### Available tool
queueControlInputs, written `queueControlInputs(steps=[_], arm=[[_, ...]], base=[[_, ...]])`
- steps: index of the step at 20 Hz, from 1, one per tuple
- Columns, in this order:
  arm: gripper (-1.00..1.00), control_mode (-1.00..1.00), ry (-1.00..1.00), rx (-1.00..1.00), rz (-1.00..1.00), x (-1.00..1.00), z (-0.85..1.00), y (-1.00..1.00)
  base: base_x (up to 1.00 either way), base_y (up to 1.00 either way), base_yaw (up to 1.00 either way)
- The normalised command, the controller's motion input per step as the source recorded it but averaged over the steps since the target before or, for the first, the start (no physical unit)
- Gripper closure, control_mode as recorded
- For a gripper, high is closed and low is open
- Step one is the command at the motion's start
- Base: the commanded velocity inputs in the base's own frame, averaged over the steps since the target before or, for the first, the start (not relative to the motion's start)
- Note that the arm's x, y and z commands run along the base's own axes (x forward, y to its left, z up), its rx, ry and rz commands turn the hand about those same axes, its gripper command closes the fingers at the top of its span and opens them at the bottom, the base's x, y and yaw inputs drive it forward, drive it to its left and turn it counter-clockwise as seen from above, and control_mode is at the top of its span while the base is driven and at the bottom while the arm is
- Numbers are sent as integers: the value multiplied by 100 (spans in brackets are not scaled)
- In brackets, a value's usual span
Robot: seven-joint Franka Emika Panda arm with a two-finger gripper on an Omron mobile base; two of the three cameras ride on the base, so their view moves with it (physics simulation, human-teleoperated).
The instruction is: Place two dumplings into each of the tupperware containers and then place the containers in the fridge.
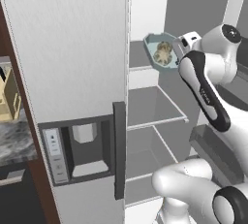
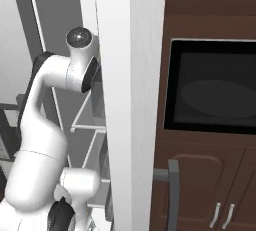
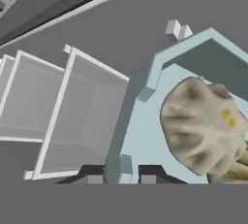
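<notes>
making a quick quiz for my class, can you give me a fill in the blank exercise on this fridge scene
1. The gripper is shut on the rim of the pale ____ container.
2. The container carries beige ____, held inside the open fridge.
3. In the left base view the container sits level with the ____ shelf of the fridge.
4. The closed fridge door has a water ____ panel.

Missing words: blue; dumplings; top; dispenser
</notes>
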Motion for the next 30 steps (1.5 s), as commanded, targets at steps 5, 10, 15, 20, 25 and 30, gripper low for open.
queueControlInputs(steps=[5,10,15,20,25,30], arm=[[100,-100,0,0,0,64,2,11],[100,-100,0,0,0,77,-2,0],[100,-100,0,0,0,62,-20,0],[100,-100,0,-1,0,32,-43,4],[100,-100,0,0,0,28,-10,4],[-100,-100,0,0,0,6,0,0]], base=[[0,0,0],[0,0,0],[0,0,0],[0,0,0],[0,0,0],[0,0,0]])
